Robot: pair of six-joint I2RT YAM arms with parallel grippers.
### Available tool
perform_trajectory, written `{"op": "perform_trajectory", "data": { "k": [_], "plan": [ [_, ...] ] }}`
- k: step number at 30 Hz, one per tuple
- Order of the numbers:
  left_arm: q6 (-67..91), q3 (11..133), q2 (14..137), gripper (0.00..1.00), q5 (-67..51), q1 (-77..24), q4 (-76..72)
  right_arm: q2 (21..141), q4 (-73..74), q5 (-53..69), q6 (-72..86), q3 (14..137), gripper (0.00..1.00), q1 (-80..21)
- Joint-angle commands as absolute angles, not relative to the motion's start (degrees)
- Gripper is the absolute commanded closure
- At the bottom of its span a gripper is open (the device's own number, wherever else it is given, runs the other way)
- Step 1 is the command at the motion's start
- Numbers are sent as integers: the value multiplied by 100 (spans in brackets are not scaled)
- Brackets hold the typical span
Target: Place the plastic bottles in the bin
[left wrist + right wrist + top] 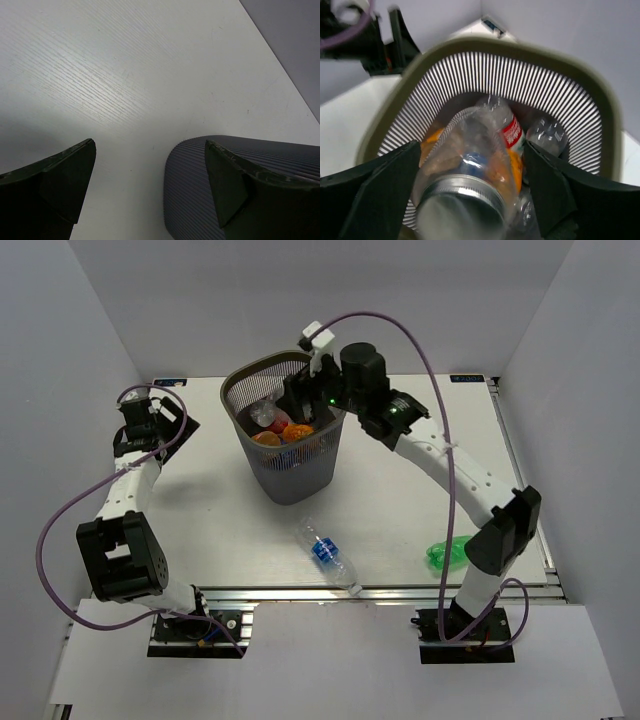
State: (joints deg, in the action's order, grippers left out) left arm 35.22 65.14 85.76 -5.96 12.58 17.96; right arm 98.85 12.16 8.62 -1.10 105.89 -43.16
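My right gripper [303, 405] hangs over the dark wire-mesh bin [295, 478], and its jaws stand wide apart [471, 146]. A clear jar-like bottle [467, 170] with a metal lid lies between the fingers, blurred, with a small gap to the right finger [545, 185]. Inside the bin [555, 95] lie a red-labelled clear bottle [511, 131], orange bottles [298, 432] and other clear ones [547, 134]. A clear bottle with a blue label [326, 553] lies on the table in front of the bin. A green bottle [446, 552] lies beside the right arm. My left gripper [152, 428] is open and empty at the far left [150, 143].
The bin's dark ribbed side stands on the white table beyond my left gripper's right finger [227, 185]. White walls close in the back and both sides. The table's metal front rail [300, 592] runs just in front of the blue-labelled bottle.
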Motion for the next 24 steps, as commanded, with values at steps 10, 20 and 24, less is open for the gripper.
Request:
{"op": "perform_trajectory", "data": {
  "k": [10, 20, 24],
  "plan": [
    [3419, 6618, 8262, 2, -203, 1257, 1995, 8529, 1108, 142, -431, 9775, 11, -4228],
    [3358, 6776, 8358, 2, 193, 1257, 2223, 6435, 3476, -1440, 2309, 7140, 11, -2322],
    [3349, 6820, 8393, 2, 150, 1266, 2206, 5653, 4452, -1503, 3390, 6014, 11, -1855]
  ]
}}
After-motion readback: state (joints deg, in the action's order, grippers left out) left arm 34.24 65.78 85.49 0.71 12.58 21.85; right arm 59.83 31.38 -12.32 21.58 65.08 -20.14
